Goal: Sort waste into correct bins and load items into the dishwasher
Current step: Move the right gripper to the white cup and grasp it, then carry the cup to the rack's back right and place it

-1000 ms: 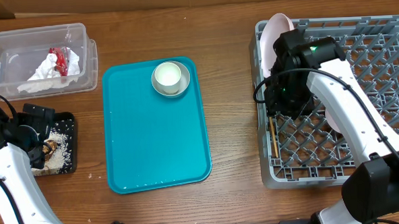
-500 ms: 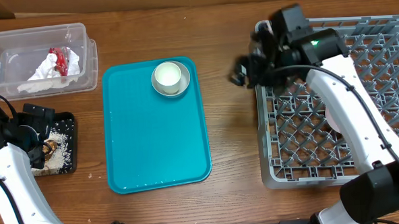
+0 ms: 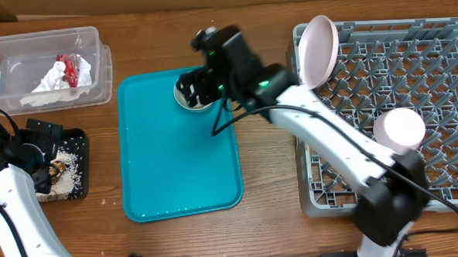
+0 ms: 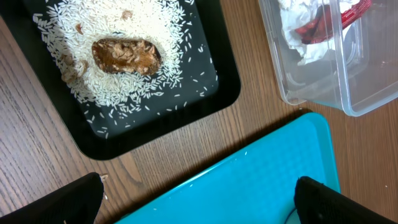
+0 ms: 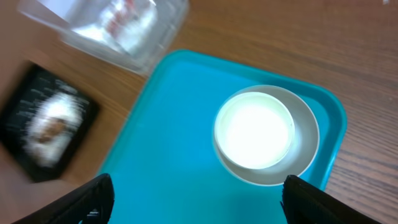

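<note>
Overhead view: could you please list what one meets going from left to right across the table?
In order: clear plastic tub → teal serving tray → upright pale plate → small pale bowl.

teal tray [image 3: 176, 162], black tray [image 4: 211, 99], grey rack [image 3: 443, 73], pale pink plate [image 3: 318, 41]

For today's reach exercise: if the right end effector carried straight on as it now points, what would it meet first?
Probably the small white cup nested in the pale grey-rimmed bowl on the teal plastic tray; the open right end effector points down at it, depth unclear.
</note>
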Available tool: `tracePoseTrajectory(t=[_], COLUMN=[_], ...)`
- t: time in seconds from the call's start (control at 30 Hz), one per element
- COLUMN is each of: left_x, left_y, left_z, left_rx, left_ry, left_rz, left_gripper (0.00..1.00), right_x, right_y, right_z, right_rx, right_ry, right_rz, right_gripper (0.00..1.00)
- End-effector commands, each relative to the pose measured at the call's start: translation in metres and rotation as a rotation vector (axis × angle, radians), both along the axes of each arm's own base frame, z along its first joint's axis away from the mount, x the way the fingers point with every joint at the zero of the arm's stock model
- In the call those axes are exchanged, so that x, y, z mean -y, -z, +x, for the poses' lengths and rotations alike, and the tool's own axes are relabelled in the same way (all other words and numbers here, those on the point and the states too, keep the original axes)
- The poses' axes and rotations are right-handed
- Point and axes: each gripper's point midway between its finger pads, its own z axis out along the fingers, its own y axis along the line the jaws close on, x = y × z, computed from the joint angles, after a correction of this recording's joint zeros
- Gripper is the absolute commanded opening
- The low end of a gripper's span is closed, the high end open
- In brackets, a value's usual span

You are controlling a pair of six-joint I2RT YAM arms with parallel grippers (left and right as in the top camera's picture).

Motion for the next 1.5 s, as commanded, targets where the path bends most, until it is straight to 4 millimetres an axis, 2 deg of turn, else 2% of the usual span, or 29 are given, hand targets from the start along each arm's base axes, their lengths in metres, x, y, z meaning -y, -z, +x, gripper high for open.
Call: tracePoseTrajectory(t=[0.0,0.13,0.4,0.57,0.67,0.83,0.9,1.17,1.27,1.37,1.47], left_x=[-0.001,-0.001,-0.001,-0.001,-0.001,-0.001,-0.001,-0.001,-0.001,-0.001,-0.001], left_y=[0.001,0.001,0.001,0.001,0.001,0.001,0.001,0.001,0.001,0.001,0.001], left_z=[-0.001,-0.001,-0.001,-0.001,-0.001,-0.001,-0.001,-0.001,-0.001,-0.001,-0.001], left_rx=[-0.005,-0.005,-0.005,-0.005,-0.005,-0.005,-0.005,-0.005,-0.005,-0.005,-0.005], left_ry=[-0.014,-0.015,-0.015,-0.014,-0.015,-0.014,-0.015,-0.014,-0.015,-0.014,-0.014], left_rz=[0.000,0.000,0.000,0.000,0.000,0.000,0.000,0.000,0.000,0.000,0.000], left_gripper=[1.00,1.00,1.00,1.00,1.00,1.00,1.00,1.00,1.00,1.00,1.00], right_x=[0.002,-0.021,-0.054,-0.059,-0.058,-0.050,-0.050,-0.049,-0.051,-0.053,-0.055], right_y=[0.013,0.034,0.049,0.069,0.088,0.105,0.106,0.105,0.098,0.087,0.065], right_z=[0.027,0.031,0.029,0.030,0.032,0.038,0.038,0.040,0.041,0.042,0.044], right_rx=[0.079,0.127,0.267,0.283,0.265,0.261,0.262,0.263,0.261,0.255,0.262], right_ry=[0.028,-0.070,-0.132,-0.138,-0.135,-0.104,-0.103,-0.098,-0.088,-0.073,-0.071], right_rz=[-0.098,-0.138,-0.220,-0.270,-0.296,-0.352,-0.351,-0.351,-0.340,-0.326,-0.320], right_gripper=[0.88,0.89,0.86,0.76,0.64,0.61,0.56,0.22,0.04,0.04,0.04])
